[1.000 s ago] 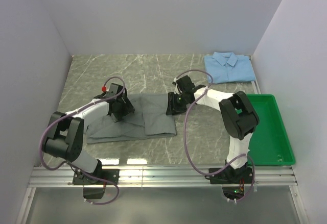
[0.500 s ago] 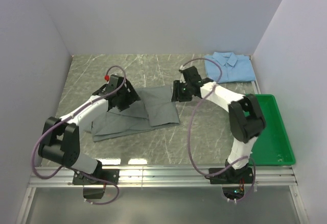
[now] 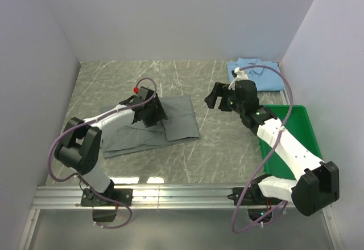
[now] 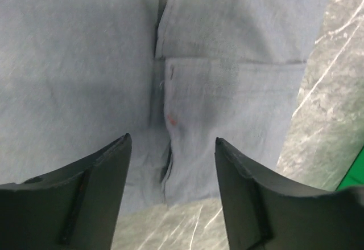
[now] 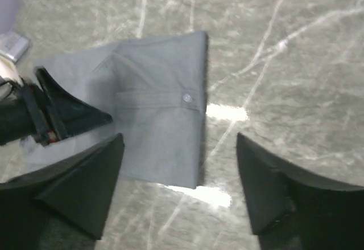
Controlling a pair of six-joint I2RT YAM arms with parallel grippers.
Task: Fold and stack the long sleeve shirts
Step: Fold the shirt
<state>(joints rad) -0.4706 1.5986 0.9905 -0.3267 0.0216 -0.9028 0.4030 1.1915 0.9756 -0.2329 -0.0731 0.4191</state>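
Right gripper has let go and backed off toward the light blue shirt. Its jaws are wide and empty, well clear of the cloth. Left gripper has slid right and hovers over the grey shirt, jaws apart with nothing pinched in the left wrist view. Grey shirt sits mid-table, right part doubled into a neat panel, left part trailing loose. We judge one fold done, more needed before stacking on the blue one, far right corner.

No legible text, label, brand, number or sign appears on the grey shirt at centre, the light blue shirt at 1 o'clock, or the green tray at 3 o'clock
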